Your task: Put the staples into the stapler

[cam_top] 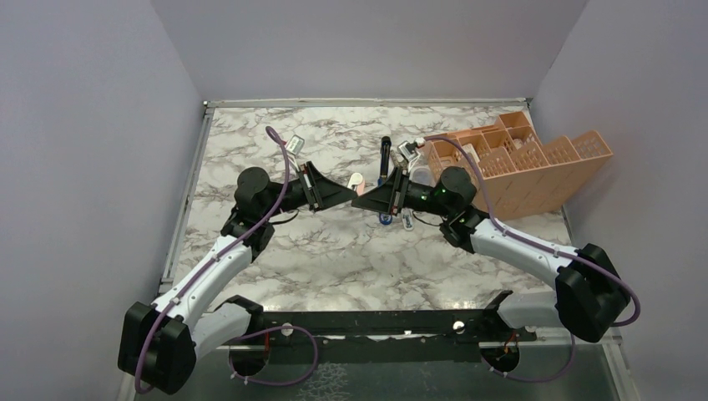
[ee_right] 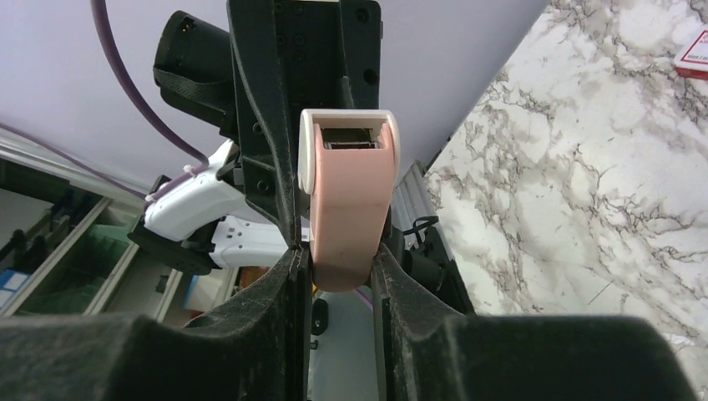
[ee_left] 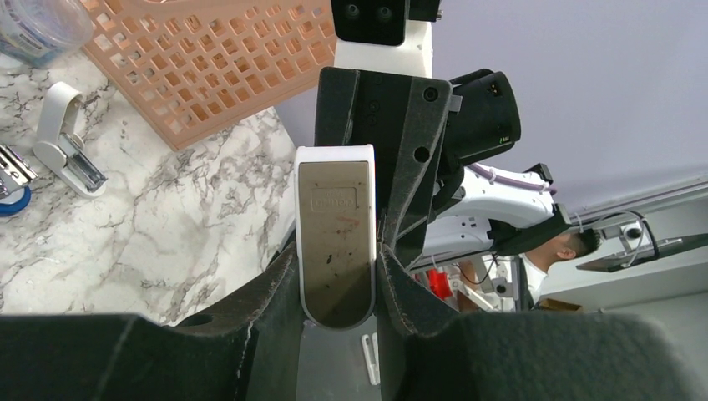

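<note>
The left gripper (ee_left: 338,255) and right gripper (ee_right: 336,251) meet tip to tip above the middle of the marble table (cam_top: 334,259), and both are pinched on 1 thing: the small pink-and-white stapler (cam_top: 356,179). It is held off the surface between the 2 pairs of black fingers. Each hand is narrowed onto the stapler's sides, the left at one end and the right at the other. Another tool (cam_top: 385,154) lies on the table just behind and to the right of this meeting point. This tool is a long dark bar running away from the arms with a blue end toward them. The right wrist crosses over its near part in the top view, so that stretch is hidden. A small white clip-like piece (ee_left: 67,142) lies beside the blue end, and a thin metal strip (ee_left: 12,167) shows at the picture's edge there. The staples themselves cannot be made out; only a corner of the red-and-white box (ee_right: 695,52) shows on the marble in the right wrist view. A peach lattice basket (cam_top: 522,163) with several compartments stands tilted against the right wall, close behind the right arm, with a clear plastic container (ee_left: 33,25) next to it.
</note>
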`<action>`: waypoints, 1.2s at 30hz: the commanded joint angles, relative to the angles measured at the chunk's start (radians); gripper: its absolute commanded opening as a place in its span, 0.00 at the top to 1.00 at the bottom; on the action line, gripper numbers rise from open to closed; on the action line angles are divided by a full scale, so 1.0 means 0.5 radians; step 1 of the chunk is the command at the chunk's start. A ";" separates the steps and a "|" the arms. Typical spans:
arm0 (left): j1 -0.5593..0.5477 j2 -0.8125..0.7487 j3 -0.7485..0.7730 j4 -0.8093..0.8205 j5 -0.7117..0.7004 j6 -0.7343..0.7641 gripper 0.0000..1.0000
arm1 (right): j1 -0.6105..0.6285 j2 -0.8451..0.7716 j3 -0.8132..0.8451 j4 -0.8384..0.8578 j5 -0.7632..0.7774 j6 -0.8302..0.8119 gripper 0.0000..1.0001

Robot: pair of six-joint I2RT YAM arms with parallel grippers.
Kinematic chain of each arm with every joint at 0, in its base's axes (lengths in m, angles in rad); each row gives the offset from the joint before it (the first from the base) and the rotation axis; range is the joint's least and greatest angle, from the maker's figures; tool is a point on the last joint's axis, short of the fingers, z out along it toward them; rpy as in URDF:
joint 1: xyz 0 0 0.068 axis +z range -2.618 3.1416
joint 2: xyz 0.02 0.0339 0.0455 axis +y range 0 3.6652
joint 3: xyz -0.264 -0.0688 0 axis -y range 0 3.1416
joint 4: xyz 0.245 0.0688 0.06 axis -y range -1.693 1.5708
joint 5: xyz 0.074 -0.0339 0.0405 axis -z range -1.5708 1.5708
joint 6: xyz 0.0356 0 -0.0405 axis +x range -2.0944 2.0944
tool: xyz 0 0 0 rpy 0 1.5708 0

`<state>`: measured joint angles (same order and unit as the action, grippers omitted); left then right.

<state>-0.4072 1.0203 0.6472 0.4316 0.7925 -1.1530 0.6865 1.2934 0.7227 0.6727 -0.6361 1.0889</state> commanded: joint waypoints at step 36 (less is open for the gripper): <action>-0.014 -0.106 -0.388 -0.993 -1.136 0.827 0.16 | 0.344 0.626 0.934 -2.354 1.048 -1.165 0.89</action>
<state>-0.4137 0.9356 0.5270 -0.0620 0.2813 -0.7738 0.8406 1.5352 1.1007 -0.3500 -0.1925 0.5617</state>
